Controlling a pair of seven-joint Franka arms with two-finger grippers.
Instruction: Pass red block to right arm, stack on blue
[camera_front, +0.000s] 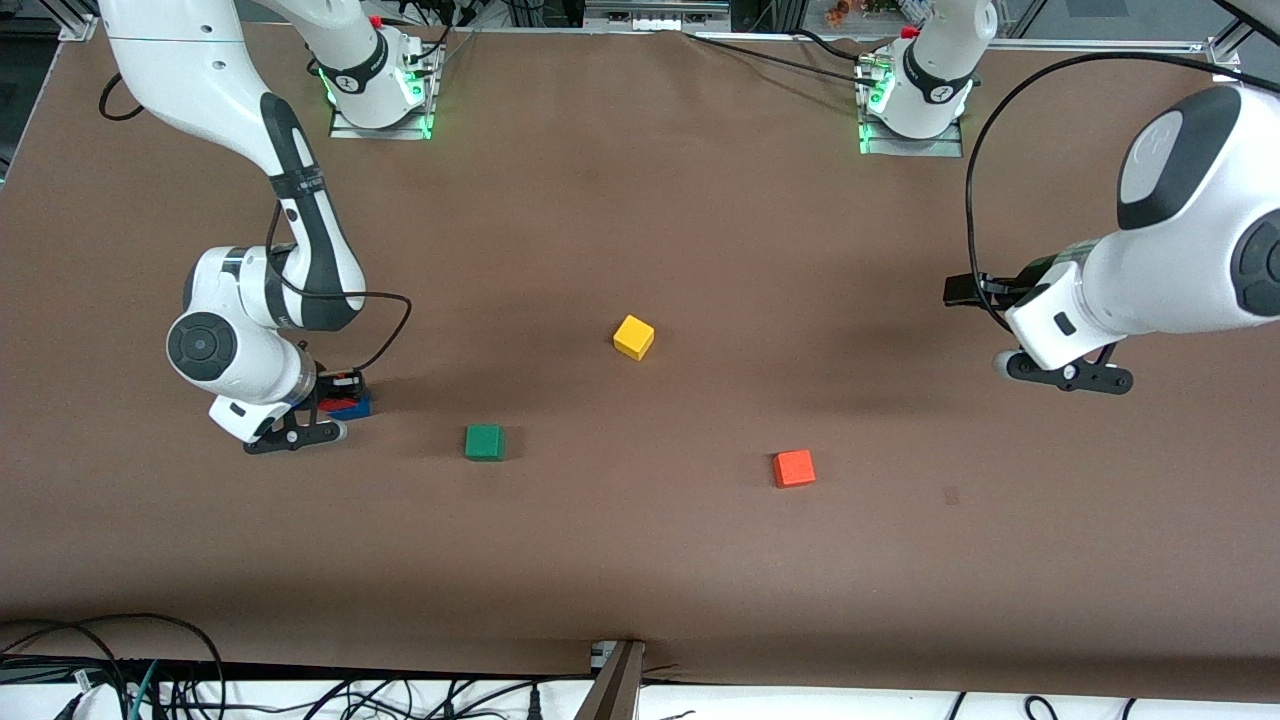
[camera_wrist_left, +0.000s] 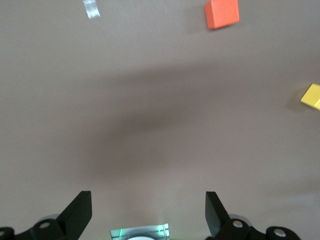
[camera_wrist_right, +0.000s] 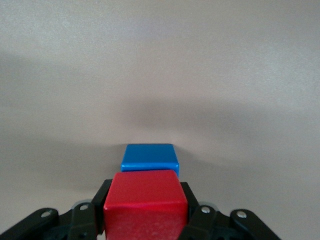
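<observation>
Handover judged done. Right end effector (camera_wrist_right: 145, 220) pinching red block (camera_wrist_right: 145, 205), low over blue cube (camera_wrist_right: 150, 158) at right arm's desk end; release pending. Left end effector (camera_wrist_left: 148, 212) spread, empty, moving over bare desk (camera_front: 700, 560).

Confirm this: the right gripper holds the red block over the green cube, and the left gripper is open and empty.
Not the green cube: the right wrist view shows the red block, clamped in the right gripper, over the blue cube. The left gripper is indeed open and empty.
</observation>
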